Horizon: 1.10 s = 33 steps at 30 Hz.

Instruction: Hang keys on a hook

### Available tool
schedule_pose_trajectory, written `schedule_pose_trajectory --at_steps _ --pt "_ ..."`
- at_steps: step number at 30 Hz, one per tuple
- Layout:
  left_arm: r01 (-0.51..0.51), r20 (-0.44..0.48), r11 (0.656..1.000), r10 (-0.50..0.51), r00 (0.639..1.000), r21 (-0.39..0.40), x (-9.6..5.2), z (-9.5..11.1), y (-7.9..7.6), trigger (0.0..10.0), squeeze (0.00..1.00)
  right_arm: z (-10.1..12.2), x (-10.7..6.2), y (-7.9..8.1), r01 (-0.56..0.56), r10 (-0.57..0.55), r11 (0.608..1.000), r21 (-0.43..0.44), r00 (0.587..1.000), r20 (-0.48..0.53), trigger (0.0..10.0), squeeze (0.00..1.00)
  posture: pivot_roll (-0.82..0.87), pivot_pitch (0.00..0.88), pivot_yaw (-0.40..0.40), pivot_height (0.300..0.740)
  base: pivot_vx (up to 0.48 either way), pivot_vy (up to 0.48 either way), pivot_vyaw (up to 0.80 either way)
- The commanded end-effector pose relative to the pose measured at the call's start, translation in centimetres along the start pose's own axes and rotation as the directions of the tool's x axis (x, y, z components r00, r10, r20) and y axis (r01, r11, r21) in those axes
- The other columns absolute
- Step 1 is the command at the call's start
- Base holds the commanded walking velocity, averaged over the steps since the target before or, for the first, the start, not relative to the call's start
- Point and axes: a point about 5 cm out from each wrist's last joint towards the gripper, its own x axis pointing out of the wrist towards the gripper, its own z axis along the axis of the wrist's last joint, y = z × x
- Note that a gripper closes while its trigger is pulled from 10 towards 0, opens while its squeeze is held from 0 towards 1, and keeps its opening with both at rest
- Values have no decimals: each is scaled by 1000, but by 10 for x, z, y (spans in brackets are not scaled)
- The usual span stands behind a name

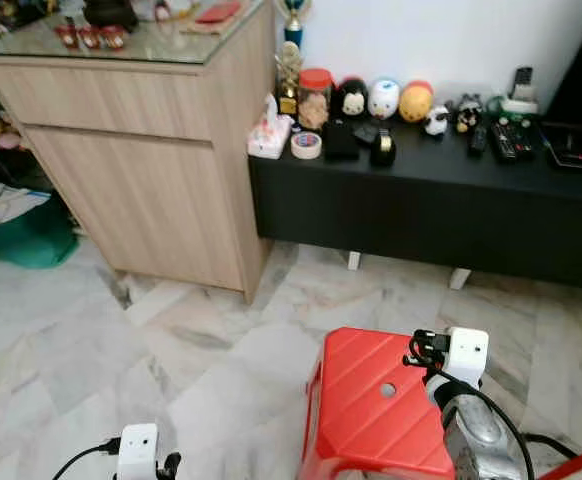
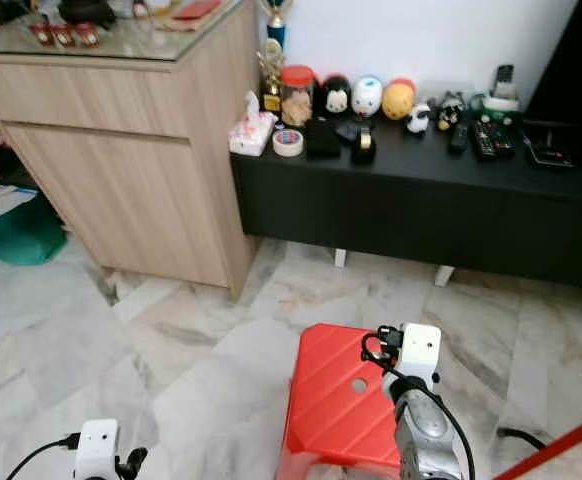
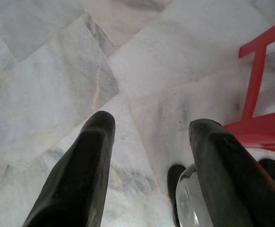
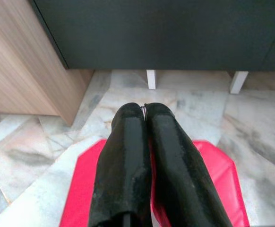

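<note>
keys: a metal glint (image 4: pixel 142 111) pinched at right pincer (image 4: pixel 143 109) tips, likely the ring | handling: light, stiff, slippery, prone to swing; ring is the best hold | right arm: over red stool (image 1: pixel 371 400), pincer clamped | left pincer (image 3: pixel 149 130): wide, empty, low beside stool | hook: unseen

A: What sits pinched between the right hand (image 4: pixel 144 109) fingertips?

B: A thin sliver of metal; too little shows to name it.

A: And the red stool (image 1: pixel 376 400) under that hand?

B: Its near edge is cut off by the frame, and the arm hides one corner.

A: The far bench (image 1: pixel 421 190)?

B: Its small figures are toys, one of them like a panda.
</note>
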Motion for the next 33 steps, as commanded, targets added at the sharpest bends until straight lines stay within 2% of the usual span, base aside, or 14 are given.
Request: schedule_pose_trajectory --at_steps 1,9,17,22,23,24,25,27,28,29,30,31,32,33 --pt "12 -32 1000 -12 999 14 -3 -9 -1 10000 0 -2 -1 1 5 -5 1000 3 1000 -9 10000 0 18 0 -6 721 0 0 0" --pt "19 -42 1000 -18 999 16 -2 -9 0 10000 0 1 2 -2 25 -24 1000 11 1000 -12 10000 0 30 0 -12 721 0 0 0" --pt "11 -6 1000 -11 1000 12 3 5 0 10000 0 20 14 -3 9 -9 1000 -12 1000 3 10000 0 22 0 -13 721 0 0 0" --pt "3 174 1000 -5 985 15 9 44 6 10000 0 27 18 4 -63 61 995 -76 998 -21 10000 0 27 0 -21 721 0 0 0" --pt "3 174 1000 -5 985 15 9 44 6 10000 0 27 18 4 -63 61 995 -76 998 -21 10000 0 27 0 -21 721 0 0 0" --pt "0 224 1000 -4 975 19 10 55 9 10000 0 27 18 7 -84 80 991 -107 996 -35 10000 0 30 0 -24 721 0 0 0" --pt "2 343 999 -14 939 37 11 83 13 10000 0 27 19 16 -149 138 977 -151 987 -80 10000 0 40 0 -30 721 0 0 0" --pt "16 375 999 -32 926 46 11 92 13 10000 0 27 20 19 -169 154 972 -164 983 -100 10000 0 44 0 -36 721 0 0 0" --pt "111 406 984 -159 900 140 10 107 5 10000 0 31 21 27 -215 195 959 -185 973 -120 10000 0 52 0 -38 721 0 0 0" --pt "152 407 969 -220 886 193 10 111 1 10000 0 33 22 30 -234 212 953 -193 969 -127 10000 0 52 0 -38 721 0 0 0" --pt "152 407 969 -220 886 193 10 111 1 10000 0 33 22 30 -234 212 953 -193 969 -127 10000 0 52 0 -38 721 0 0 0" --pt "197 404 948 -287 869 251 9 117 -4 10000 0 36 24 35 -254 229 945 -206 964 -137 10000 0 55 0 -39 721 0 0 0" --pt "255 401 910 -378 835 327 7 128 -13 10000 0 40 26 43 -286 256 933 -217 954 -158 10000 0 56 0 -35 721 0 0 0" --pt "255 401 910 -378 835 327 7 128 -13 10000 0 40 26 43 -286 256 933 -217 954 -158 10000 0 56 0 -35 721 0 0 0"
